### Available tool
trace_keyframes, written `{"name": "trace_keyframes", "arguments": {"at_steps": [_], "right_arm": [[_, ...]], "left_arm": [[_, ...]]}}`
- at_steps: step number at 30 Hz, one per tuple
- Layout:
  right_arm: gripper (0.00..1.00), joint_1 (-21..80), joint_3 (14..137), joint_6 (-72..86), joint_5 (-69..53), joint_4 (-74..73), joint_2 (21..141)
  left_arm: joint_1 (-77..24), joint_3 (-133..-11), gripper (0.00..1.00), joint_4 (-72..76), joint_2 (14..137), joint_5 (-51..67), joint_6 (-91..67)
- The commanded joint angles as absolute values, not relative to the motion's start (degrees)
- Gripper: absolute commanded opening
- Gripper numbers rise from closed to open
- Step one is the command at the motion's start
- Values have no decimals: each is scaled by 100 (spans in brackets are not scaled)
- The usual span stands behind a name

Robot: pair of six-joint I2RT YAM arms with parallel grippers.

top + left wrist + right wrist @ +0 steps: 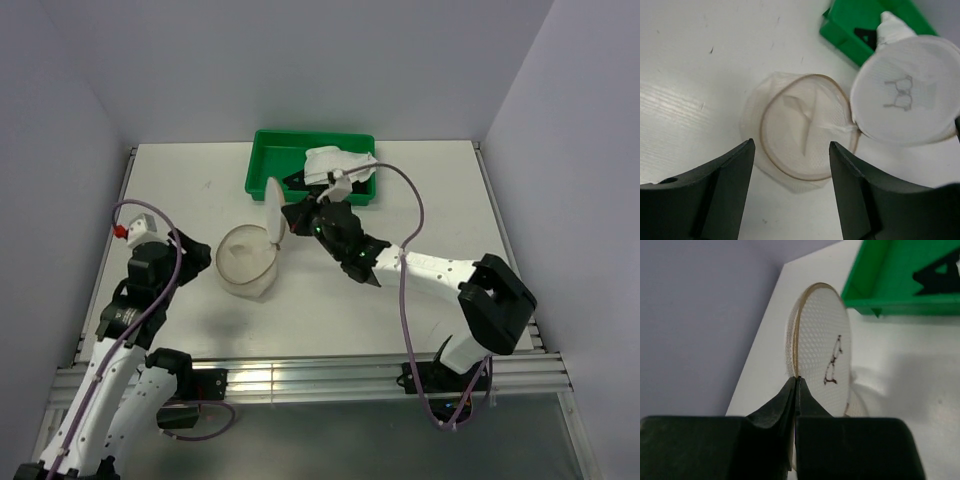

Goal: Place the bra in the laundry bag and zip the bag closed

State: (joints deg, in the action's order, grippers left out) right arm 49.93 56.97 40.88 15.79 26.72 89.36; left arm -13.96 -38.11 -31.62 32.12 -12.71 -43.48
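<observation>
On the desk (180, 180) the green tray (270, 150) holds the black bra (935, 277), mostly hidden; I judge it limp and light, best pinched at a cup edge. The soft mesh laundry bag (243, 262) stands open nearby. My right pincer (796, 385) clamps its lid (822, 335) upright; the left pincer (790, 147) hovers wide above.

A lab test cell — plain grey walls (300, 60) boxing a white table (180, 190) (aluminium rail (330, 378) in front).

On counter (450, 190), mid-left: laundry bag (245, 262), just right of left tool (790, 147). Its lid (274, 205) upright at far-right rim, pinched in right tool (796, 382). Behind: tray (262, 170), bra (940, 277) inside.
</observation>
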Motion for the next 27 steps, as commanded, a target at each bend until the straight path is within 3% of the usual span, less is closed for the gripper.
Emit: {"name": "trace_keyframes", "arguments": {"at_steps": [1, 4, 9, 10, 12, 13, 16, 18, 21, 22, 24, 25, 27], "right_arm": [[0, 4957, 4751, 5149, 1950, 3225, 8544], [0, 4913, 3922, 5659, 2178, 3410, 8262], [12, 4703, 3288, 5714, 2487, 3094, 7885], [21, 4624, 3244, 5626, 2531, 3042, 7797], [28, 4439, 3261, 5346, 2575, 2595, 7542], [47, 4317, 3278, 5196, 2645, 2454, 7445], [61, 4018, 3427, 4633, 2786, 1636, 7103], [64, 3842, 3506, 3870, 2508, 1643, 6838], [62, 3481, 4321, 3131, 2302, 803, 7433], [53, 3437, 4977, 2990, 2277, 626, 7688], [45, 3244, 5674, 2918, 2311, 466, 8365], [29, 3174, 5834, 2935, 2329, 518, 8585], [26, 2919, 6238, 3084, 2294, 554, 9244]], "left_arm": [[-1397, -3438, 68, -2822, 3383, -1030, -4570], [-1397, -3157, 68, -2435, 3577, -897, -4711], [-1424, -2770, 67, -1882, 4034, -826, -4816], [-1433, -2734, 67, -1811, 4060, -817, -4816], [-1468, -2681, 67, -1531, 4209, -712, -4773], [-1476, -2689, 67, -1495, 4288, -686, -4772], [-1599, -2742, 67, -1275, 4605, -685, -4728], [-1722, -2777, 66, -1283, 4685, -895, -4772], [-1986, -2751, 61, -1187, 4387, -1124, -4772], [-2039, -2812, 61, -1221, 4290, -1282, -4764], [-2214, -2935, 61, -1318, 3956, -1415, -4703], [-2267, -2962, 61, -1327, 3842, -1441, -4659], [-2355, -2997, 62, -1310, 3534, -1372, -4571]]}}
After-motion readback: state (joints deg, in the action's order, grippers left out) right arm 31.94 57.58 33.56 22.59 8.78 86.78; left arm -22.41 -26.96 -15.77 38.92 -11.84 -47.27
